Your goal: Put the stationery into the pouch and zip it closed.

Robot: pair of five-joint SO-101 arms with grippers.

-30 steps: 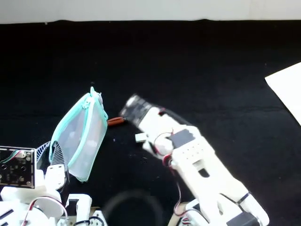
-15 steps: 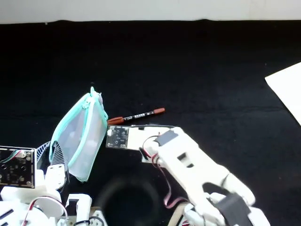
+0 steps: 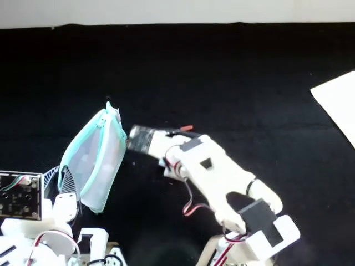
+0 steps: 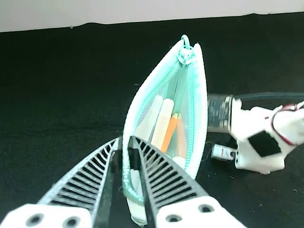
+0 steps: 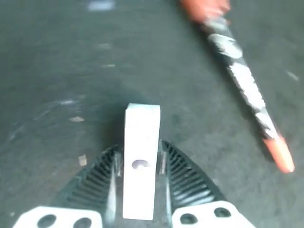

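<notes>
**Q:** What's around the work area, anything in the way?

**A:** I've got a flat sheet of white paper [image 3: 337,105] at the far right edge, well apart from everything else. A black-and-white patterned pen with orange-red ends [image 5: 242,80] lies flat on the table. From the high cam the white right arm [image 3: 222,177] crosses over it, so I only see one red tip past the wrist.

**Q:** Surface and bkgd?

**A:** It's a black cloth tabletop [image 3: 222,72] with a few pale specks on it. A strip of white wall [image 3: 166,11] runs along the back.

**Q:** Where's the pouch?

**A:** The translucent mesh pouch with a mint-green zipper [image 3: 91,158] is at front left, held up on edge with its mouth gaping. The zipper slider [image 4: 185,54] sits at the far top end. Some white and orange pens [image 4: 161,121] are inside.

**Q:** Arms and grippers?

**A:** The left gripper [image 4: 126,142] is at the near left corner, both fingers pinched onto the pouch's rim at its near end. The right arm stretches diagonally from the front right twd the pouch, with its wrist low over the cloth. The right gripper [image 5: 139,149] has a small white rectangular block [image 5: 141,161] squeezed between its fingers, the block's end sticking out past the tips. It's just beside the pouch's open side, and I can't tell if they touch.
</notes>
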